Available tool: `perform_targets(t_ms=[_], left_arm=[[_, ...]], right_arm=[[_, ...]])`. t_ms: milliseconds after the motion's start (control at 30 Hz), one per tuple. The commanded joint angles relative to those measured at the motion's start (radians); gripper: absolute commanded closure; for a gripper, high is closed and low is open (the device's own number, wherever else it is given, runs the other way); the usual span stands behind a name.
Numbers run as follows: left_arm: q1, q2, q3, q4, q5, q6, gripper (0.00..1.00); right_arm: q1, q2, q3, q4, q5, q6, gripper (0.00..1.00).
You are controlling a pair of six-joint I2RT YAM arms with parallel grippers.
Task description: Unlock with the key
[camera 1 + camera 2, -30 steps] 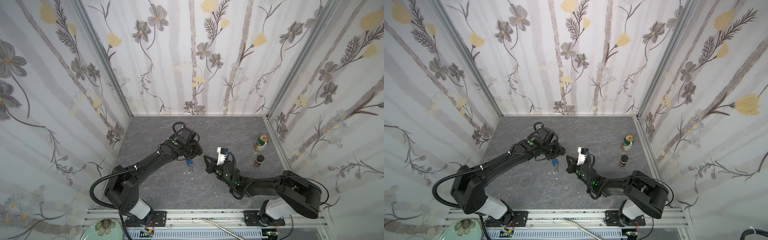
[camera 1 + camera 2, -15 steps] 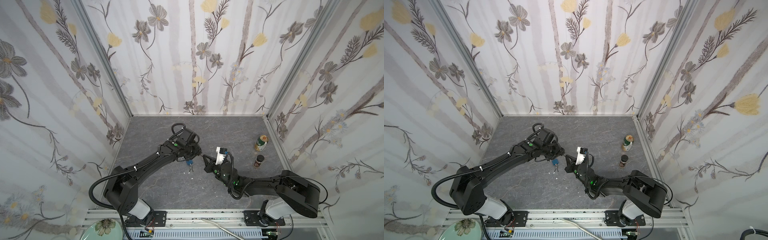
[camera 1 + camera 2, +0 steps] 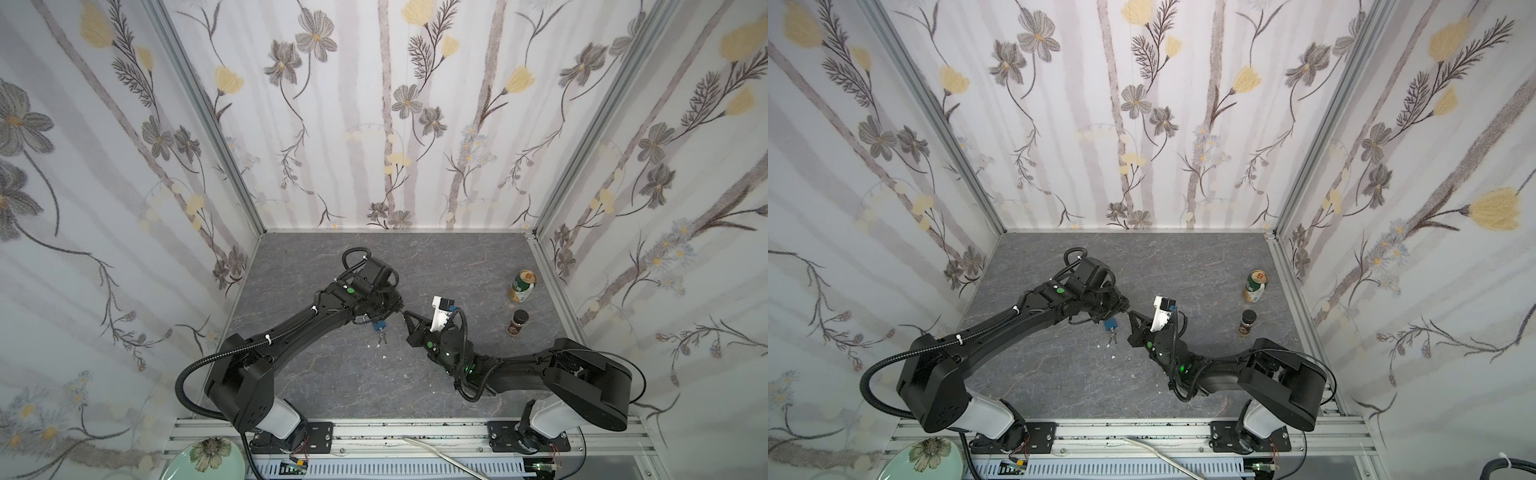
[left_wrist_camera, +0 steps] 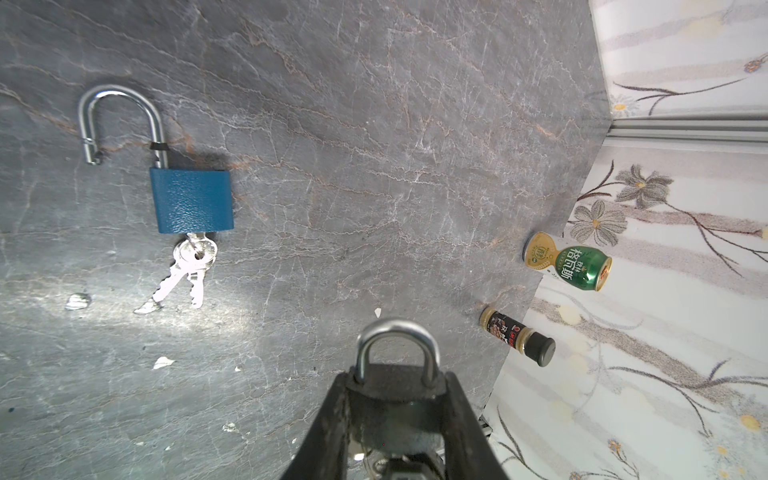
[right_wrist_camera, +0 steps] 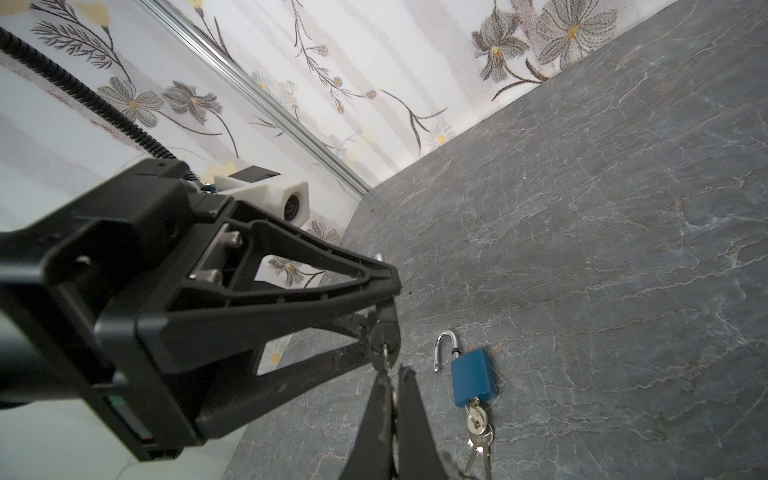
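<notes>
My left gripper is shut on a black padlock; its silver shackle is closed and sticks out past the fingertips. In the right wrist view the padlock's underside faces my right gripper, which is shut on a thin silver key. The key's tip sits at the keyhole. In both top views the two grippers meet tip to tip above the middle of the table.
A blue padlock lies flat just below the grippers, shackle swung open, a key bunch in its keyhole. A green can and a dark-capped spice bottle stand by the right wall. Small white flecks dot the table.
My right gripper has edged a little to the left, up to the black padlock in the left gripper. The left arm has hardly moved.
</notes>
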Motion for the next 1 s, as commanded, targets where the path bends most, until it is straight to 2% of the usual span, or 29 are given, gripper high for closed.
perform_targets(t_ms=[0, 400, 667, 767, 967], left_arm=[[-0.007, -0.003, 0.000, 0.021, 0.040, -0.009, 0.89], [-0.012, 0.000, 0.001, 0.023, 0.046, -0.009, 0.90], [-0.002, -0.016, 0.006, -0.017, 0.010, 0.017, 0.90], [-0.003, -0.022, 0.008, -0.034, -0.010, 0.033, 0.90], [-0.002, -0.023, -0.002, -0.050, -0.023, 0.049, 0.90]], right_arm=[[0.001, 0.008, 0.016, 0.067, -0.011, 0.008, 1.00], [0.000, 0.033, 0.052, 0.075, -0.030, 0.007, 1.00], [0.000, -0.005, 0.005, 0.045, -0.039, 0.022, 1.00], [0.000, -0.040, -0.015, -0.002, -0.053, 0.027, 0.91], [0.001, -0.081, -0.038, -0.090, -0.112, 0.042, 0.78]])
